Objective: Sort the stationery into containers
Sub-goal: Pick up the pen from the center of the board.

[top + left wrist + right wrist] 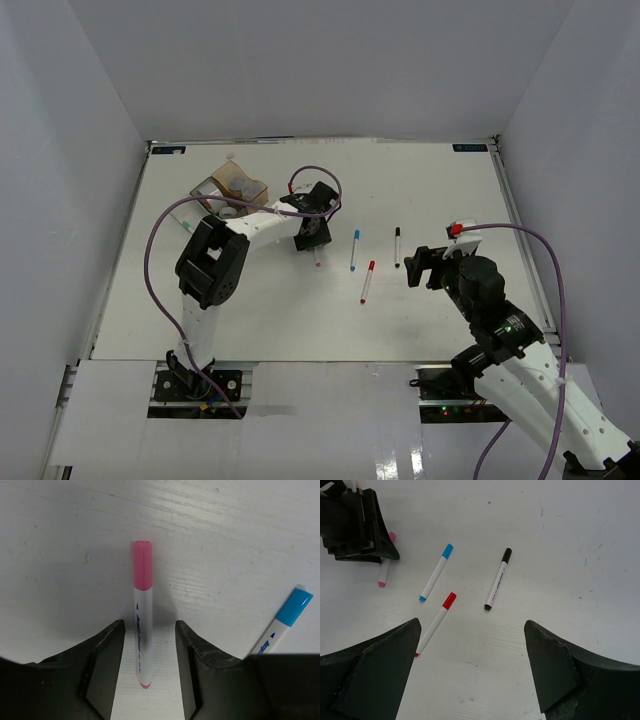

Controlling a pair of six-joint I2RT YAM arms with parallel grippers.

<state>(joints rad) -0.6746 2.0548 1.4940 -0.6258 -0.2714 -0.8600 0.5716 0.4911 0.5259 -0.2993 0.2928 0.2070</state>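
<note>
The left hand point(149, 630) straddles the pink marker point(143, 605), jaws half-narrowed with a gap on each side, gripping nothing. It should close squarely on the white barrel, centred, so the marker can't roll on the tabletop point(60, 540). The right hand point(472, 625) hangs wide and empty. Only the top view shows the boxes point(232, 190), far left. Only the left wrist view shows those gaps.

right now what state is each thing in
pink marker, capped, lying flat, not yet gripped
blue marker, capped, lying loose
red marker, capped, lying loose
black marker, capped, lying loose
left gripper, open, astride pink marker
right gripper, open, empty
</note>
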